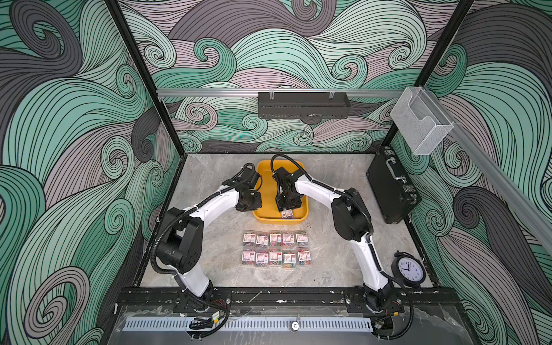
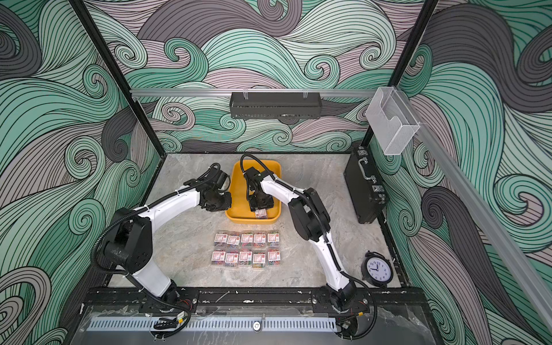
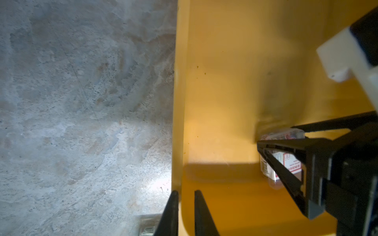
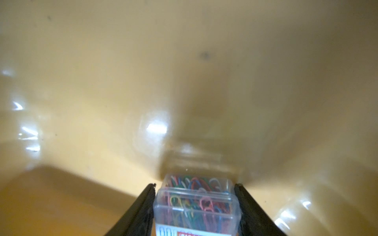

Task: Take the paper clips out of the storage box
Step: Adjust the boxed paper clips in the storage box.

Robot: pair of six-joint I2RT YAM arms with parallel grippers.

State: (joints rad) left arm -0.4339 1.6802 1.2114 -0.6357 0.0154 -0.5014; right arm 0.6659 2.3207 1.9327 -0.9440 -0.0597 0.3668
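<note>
Near right on the marbled table [image 1: 209, 248]: black clock [image 1: 408, 268], numerals 1 to 12. Centre: ten boxes of paper clips [image 1: 275, 240] in two rows of five, white-and-red labels, print unreadable. Farther: yellow storage box [image 1: 263, 219], an eleventh box [image 1: 287, 213] by its near wall, barcode on its label, pinched by the right gripper [image 4: 195, 185]. Left gripper [image 3: 186, 192] narrowly parted astride the left wall; grip impossible to tell.

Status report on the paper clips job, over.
Left gripper: jaws pinch storage box rim. Right gripper: jaws grip paper clip box inside. Ten boxes out. Nothing blocking.
</note>
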